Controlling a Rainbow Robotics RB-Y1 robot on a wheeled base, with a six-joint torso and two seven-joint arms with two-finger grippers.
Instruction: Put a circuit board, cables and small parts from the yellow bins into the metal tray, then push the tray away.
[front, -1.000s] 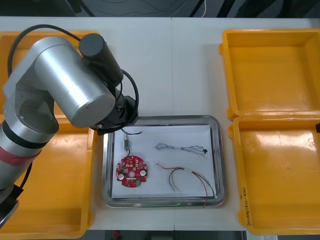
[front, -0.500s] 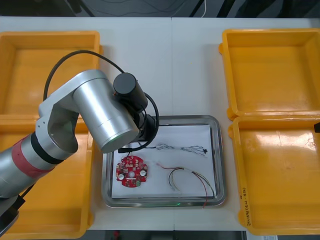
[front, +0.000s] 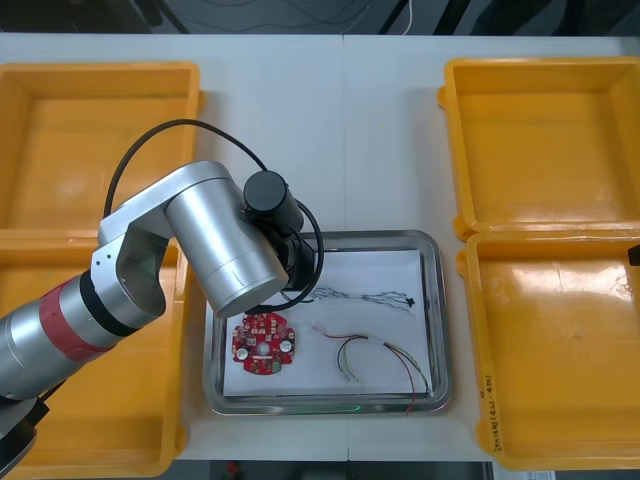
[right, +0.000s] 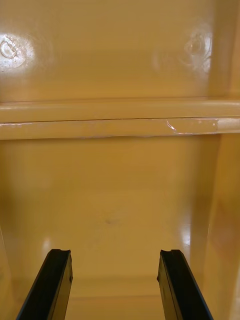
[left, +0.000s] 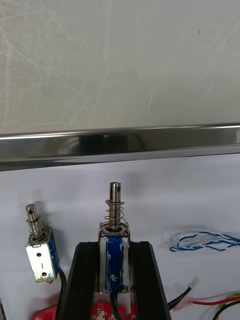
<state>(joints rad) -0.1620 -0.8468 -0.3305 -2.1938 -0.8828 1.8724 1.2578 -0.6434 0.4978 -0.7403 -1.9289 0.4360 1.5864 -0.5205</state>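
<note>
Moved since a second ago: left arm swung further in over the metal tray, far-left part. The left gripper is clamped on a small metal part just inside the tray's far rim. A second small metal part lies beside it. Blue-white cable, red-yellow cable and red circuit board lie inside the tray. The right gripper is spread wide over a yellow bin.

Overhead front, left wrist near shared tray, right perhaps inside bin

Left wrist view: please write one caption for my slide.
Left gripper holds a small metal part over the metal tray, a second part beside it.
</note>
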